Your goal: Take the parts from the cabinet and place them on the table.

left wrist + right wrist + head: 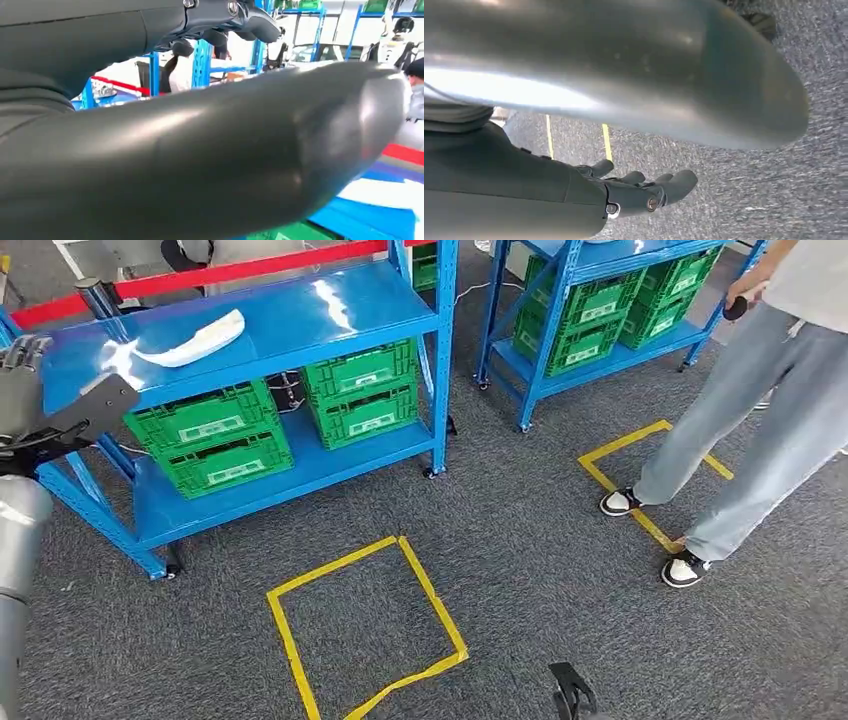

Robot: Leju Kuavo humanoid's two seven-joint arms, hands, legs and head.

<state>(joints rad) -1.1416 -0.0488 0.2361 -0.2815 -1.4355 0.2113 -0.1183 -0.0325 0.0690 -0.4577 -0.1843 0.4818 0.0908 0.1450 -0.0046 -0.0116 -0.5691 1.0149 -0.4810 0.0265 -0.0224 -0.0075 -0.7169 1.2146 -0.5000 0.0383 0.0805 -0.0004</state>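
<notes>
Glossy blue metal cabinet point(300, 315), rough carpet point(520, 540)

You see a blue shelf rack point(330, 315): a white curved part point(195, 343) lies on top, green crates point(210, 440) fill its lower shelves.

green crates point(212, 438), yellow tape square point(365, 630), person point(760, 410)

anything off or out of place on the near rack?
Nothing spilled or damaged. The white part lies alone and slantwise on the blue rack's top shelf. The green crates below sit stacked and square.
</notes>
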